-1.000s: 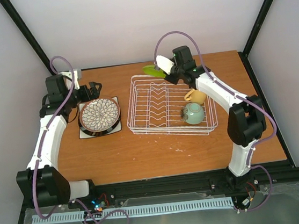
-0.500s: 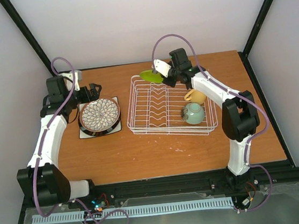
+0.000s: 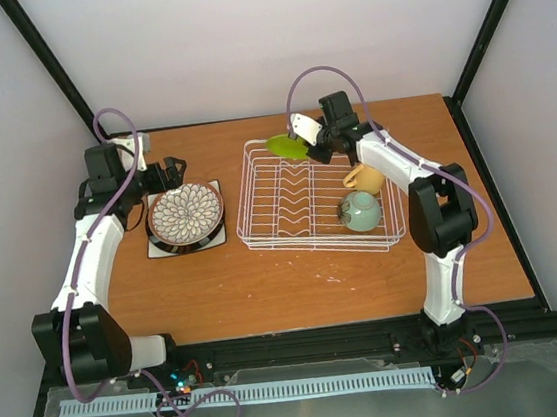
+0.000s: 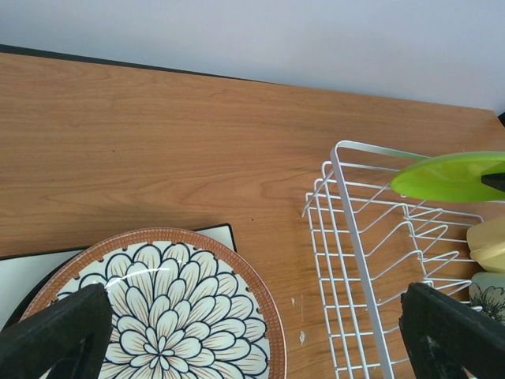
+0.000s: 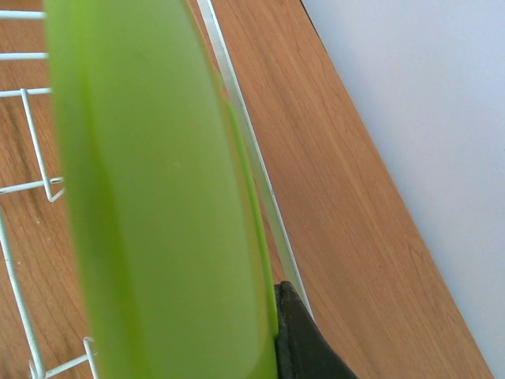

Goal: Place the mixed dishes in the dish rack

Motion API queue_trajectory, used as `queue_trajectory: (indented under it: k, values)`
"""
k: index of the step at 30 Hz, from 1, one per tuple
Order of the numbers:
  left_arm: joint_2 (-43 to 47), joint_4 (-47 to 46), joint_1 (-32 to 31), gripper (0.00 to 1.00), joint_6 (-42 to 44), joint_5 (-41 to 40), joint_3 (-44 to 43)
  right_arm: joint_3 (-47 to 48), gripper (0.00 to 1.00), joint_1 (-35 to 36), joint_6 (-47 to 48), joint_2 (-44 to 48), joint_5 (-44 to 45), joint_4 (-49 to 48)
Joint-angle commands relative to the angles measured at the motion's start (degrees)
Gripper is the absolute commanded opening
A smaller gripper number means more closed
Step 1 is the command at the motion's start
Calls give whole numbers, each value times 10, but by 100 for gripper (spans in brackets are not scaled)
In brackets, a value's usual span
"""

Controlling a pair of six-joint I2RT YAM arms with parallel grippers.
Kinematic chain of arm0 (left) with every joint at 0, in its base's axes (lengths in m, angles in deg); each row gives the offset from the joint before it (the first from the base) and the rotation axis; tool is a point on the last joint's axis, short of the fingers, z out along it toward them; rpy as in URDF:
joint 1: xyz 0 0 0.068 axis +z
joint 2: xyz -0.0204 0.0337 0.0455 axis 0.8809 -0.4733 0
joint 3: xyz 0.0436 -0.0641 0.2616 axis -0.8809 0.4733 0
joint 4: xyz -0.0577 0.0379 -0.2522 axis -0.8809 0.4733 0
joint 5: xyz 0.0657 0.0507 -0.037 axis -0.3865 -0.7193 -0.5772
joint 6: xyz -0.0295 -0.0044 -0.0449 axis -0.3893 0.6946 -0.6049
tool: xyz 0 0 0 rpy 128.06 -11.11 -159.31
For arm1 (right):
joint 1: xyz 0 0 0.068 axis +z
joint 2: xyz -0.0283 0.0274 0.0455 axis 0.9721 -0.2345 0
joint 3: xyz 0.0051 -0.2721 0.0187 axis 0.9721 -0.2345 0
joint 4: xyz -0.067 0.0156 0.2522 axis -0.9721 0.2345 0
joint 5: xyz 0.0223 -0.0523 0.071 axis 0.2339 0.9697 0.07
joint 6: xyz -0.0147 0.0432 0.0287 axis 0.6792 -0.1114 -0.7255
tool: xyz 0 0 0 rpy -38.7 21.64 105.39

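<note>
Aloft, outstretched right gripper pinching lime-green plate

table: wood top, you have two things lying directly on it
left: white square plate
centre: dish rack, apart from it

Left of dish rack stands free; mug and bowl block right end.

Plain white walls and black frame posts enclose a wooden table.
</note>
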Motion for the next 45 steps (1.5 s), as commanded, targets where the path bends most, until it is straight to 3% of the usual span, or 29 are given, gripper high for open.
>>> queue_trajectory:
  k: [1, 15, 30, 36, 41, 45]
  values:
    - [-10, -17, 4, 100, 14, -1, -3, 35, 3, -10, 14, -25, -9, -5]
    - [-21, -19, 5, 100, 15, -2, -6, 56, 3, -5, 0, -71, -19, 24]
    - [-17, -18, 5, 100, 11, 6, -7, 76, 39, -5, -48, -67, 8, 19]
    - [-28, -10, 6, 100, 1, 11, -16, 90, 45, -5, -79, -32, -6, 30]
    - [-69, 33, 26, 100, -30, 14, -37, 60, 47, -6, -120, 50, -25, 2]
    - [-115, 87, 59, 94, -41, 13, -49, 30, 50, -5, -145, 112, -27, -37]
